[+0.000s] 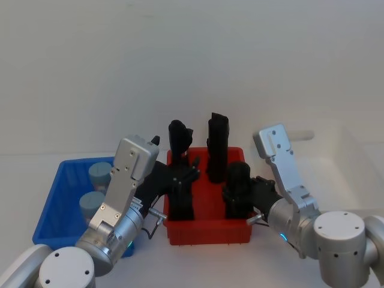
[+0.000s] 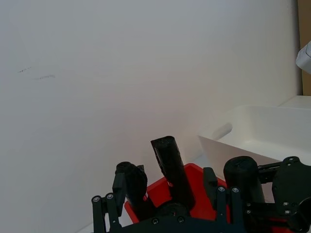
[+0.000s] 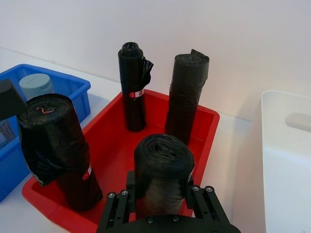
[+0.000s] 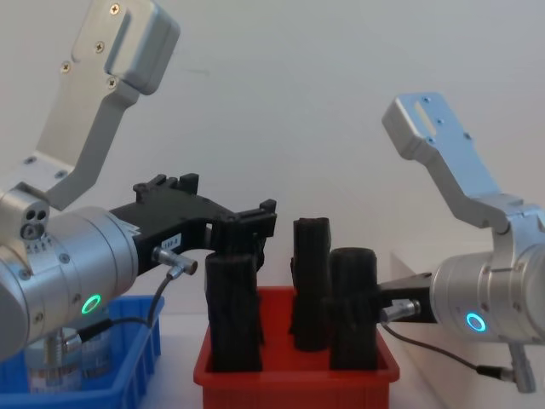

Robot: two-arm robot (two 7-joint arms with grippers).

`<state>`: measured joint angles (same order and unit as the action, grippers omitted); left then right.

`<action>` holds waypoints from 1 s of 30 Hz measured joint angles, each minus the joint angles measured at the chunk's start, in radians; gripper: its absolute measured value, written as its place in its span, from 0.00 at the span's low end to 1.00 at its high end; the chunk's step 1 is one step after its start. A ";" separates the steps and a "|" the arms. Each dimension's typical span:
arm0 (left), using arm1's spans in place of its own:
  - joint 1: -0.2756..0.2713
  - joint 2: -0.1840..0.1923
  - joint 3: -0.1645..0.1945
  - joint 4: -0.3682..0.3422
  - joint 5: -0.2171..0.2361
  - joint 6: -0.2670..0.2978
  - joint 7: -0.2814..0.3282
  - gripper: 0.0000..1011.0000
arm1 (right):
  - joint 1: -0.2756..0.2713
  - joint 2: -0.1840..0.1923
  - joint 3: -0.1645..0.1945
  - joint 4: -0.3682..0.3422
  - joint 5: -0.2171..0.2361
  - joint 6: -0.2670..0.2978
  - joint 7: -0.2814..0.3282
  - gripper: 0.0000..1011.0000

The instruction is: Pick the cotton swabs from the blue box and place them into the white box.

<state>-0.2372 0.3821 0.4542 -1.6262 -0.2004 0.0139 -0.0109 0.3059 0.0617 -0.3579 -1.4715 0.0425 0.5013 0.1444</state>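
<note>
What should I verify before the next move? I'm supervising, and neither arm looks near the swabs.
1. Cotton swabs in the blue box: ok, two jars upright.
2. Left gripper open: ok.
3. Left gripper above the swabs: not ok, it hangs over the red bin.
4. Right gripper away from the black roll: not ok, the roll stands directly before it.
5. White box open-topped, right of the red bin: ok.

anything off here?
Yes. The left gripper and right gripper are both at the red bin among the black rolls, the right one straddling the front-right roll. The cotton swabs sit in the blue box, away from both grippers.
</note>
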 joint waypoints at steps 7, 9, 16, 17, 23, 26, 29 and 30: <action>0.000 0.000 0.000 0.000 0.000 0.000 0.000 0.99 | 0.002 -0.002 -0.001 0.005 -0.001 -0.001 -0.003 0.49; 0.000 0.000 0.000 0.000 0.000 0.000 0.000 0.99 | 0.002 -0.002 -0.001 0.005 -0.001 -0.002 -0.003 0.48; 0.000 0.000 0.000 0.000 0.000 0.000 0.000 0.99 | 0.001 -0.001 0.001 -0.004 0.004 -0.014 -0.005 0.46; 0.000 0.000 0.000 0.000 0.000 0.000 0.000 0.99 | -0.001 -0.001 0.003 -0.010 0.007 -0.020 -0.008 0.45; 0.000 0.000 0.000 0.000 0.000 0.000 0.000 0.99 | -0.008 0.003 0.012 -0.044 0.028 -0.057 -0.025 0.43; 0.000 0.000 0.000 0.000 0.000 0.000 0.000 0.99 | -0.013 0.005 0.018 -0.066 0.042 -0.080 -0.040 0.43; 0.000 0.000 0.000 0.000 0.000 0.000 0.000 0.99 | -0.016 0.008 0.026 -0.091 0.055 -0.103 -0.056 0.43; 0.000 0.000 0.000 0.000 0.000 0.000 0.000 0.99 | -0.017 0.008 0.028 -0.096 0.059 -0.110 -0.062 0.43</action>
<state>-0.2372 0.3821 0.4542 -1.6262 -0.2003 0.0138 -0.0109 0.2887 0.0702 -0.3303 -1.5680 0.1017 0.3913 0.0825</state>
